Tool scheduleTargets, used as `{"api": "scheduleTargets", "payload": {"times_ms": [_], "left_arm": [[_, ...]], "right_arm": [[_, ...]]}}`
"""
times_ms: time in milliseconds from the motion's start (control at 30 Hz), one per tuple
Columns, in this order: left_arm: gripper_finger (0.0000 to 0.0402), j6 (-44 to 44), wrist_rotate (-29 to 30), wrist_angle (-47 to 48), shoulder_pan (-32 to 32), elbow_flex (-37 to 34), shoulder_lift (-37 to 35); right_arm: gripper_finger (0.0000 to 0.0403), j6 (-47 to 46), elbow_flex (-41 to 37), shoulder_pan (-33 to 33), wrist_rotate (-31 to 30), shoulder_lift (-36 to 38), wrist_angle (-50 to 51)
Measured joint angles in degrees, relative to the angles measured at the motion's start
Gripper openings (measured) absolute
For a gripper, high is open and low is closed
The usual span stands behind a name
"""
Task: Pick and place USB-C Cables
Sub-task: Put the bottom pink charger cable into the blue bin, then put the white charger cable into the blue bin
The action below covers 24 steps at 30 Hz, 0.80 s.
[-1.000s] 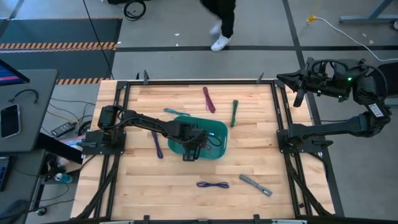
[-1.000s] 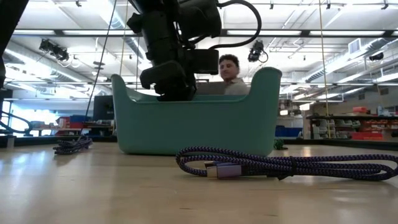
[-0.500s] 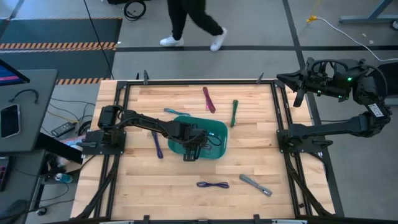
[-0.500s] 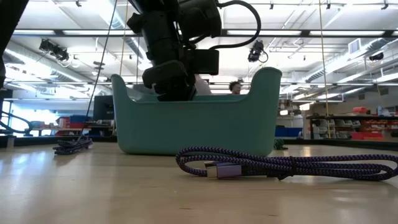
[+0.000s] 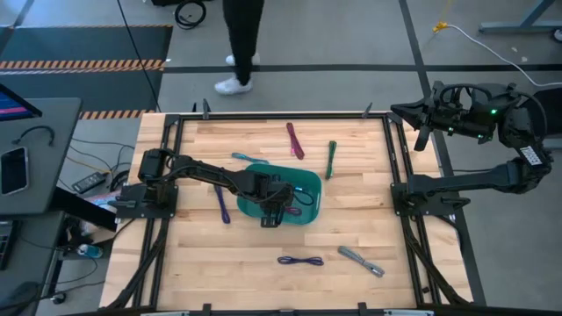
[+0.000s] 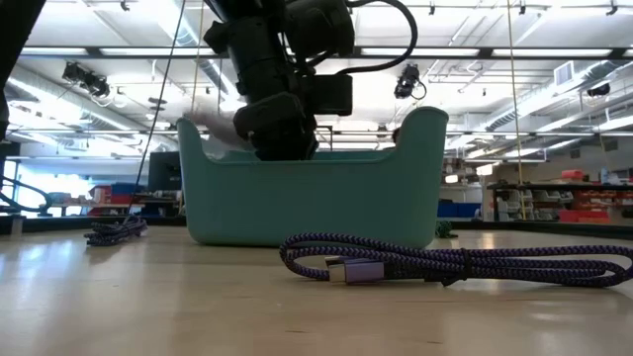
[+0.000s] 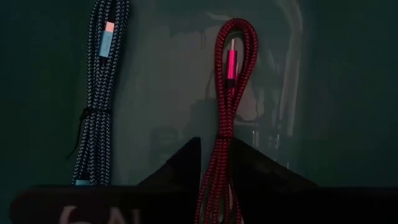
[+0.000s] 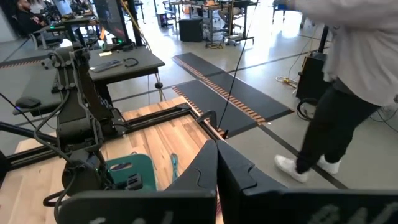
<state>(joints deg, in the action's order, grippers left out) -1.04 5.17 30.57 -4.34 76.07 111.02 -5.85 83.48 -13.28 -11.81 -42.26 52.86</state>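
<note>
Left end effector [image 5: 274,213] is down inside the teal bin [image 5: 309,180] at mid-counter, arm reaching in from the left mount. In the left wrist view its two dark fingers [image 7: 177,165] stand slightly parted, with the red braided USB-C cable [image 7: 227,106] running between them; the cable lies flat on the bin floor and I cannot tell whether the fingers press on it. A grey-blue braided cable [image 7: 99,93] lies beside the red one on the same floor, well apart from the fingers.

Low view: left end effector [image 6: 277,138] dips behind the near wall of the bin [image 6: 396,198]; fingertips hidden by that wall.

Cables on the wooden counter [image 5: 193,272], outside the bin:
- maroon cable [image 5: 294,140], beyond the bin toward the far edge
- green cable [image 5: 332,159], right of the maroon one
- teal cable [image 5: 243,158], touching or just beside the bin's far-left rim
- dark purple cable [image 5: 221,203], just left of the bin
- purple braided cable [image 5: 300,261], near edge; in the low view it lies in front of the bin [image 6: 445,262]
- grey cable [image 5: 361,261], right of the purple one

Right end effector [image 5: 420,123] waits off the counter's far-right corner, held high, fingers closed together.

A person's legs [image 5: 239,44] show on the floor beyond the counter.
</note>
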Motion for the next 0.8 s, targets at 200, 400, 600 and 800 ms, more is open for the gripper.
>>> {"api": "scheduleTargets", "payload": {"times_ms": [200, 400, 600, 800], "left_arm": [[0.0089, 0.2, 0.0, 0.1, 0.0, 0.1, 0.0], [0.0074, 2.7, 0.2, 7.9, 0.8, 7.6, 0.0], [0.0063, 3.4, 1.6, 22.5, 2.5, 23.1, -0.1], [0.0057, -2.0, 15.4, 33.6, 3.6, 36.7, -0.2]], "right_arm": [[0.0001, 0.0, 0.0, 0.0, 0.0, 0.0, 0.0], [0.0001, 0.0, 0.0, 0.0, 0.0, 0.0, 0.0], [0.0001, 0.0, 0.0, 0.0, 0.0, 0.0, 0.0], [0.0001, 0.0, 0.0, 0.0, 0.1, 0.0, 0.1]]}}
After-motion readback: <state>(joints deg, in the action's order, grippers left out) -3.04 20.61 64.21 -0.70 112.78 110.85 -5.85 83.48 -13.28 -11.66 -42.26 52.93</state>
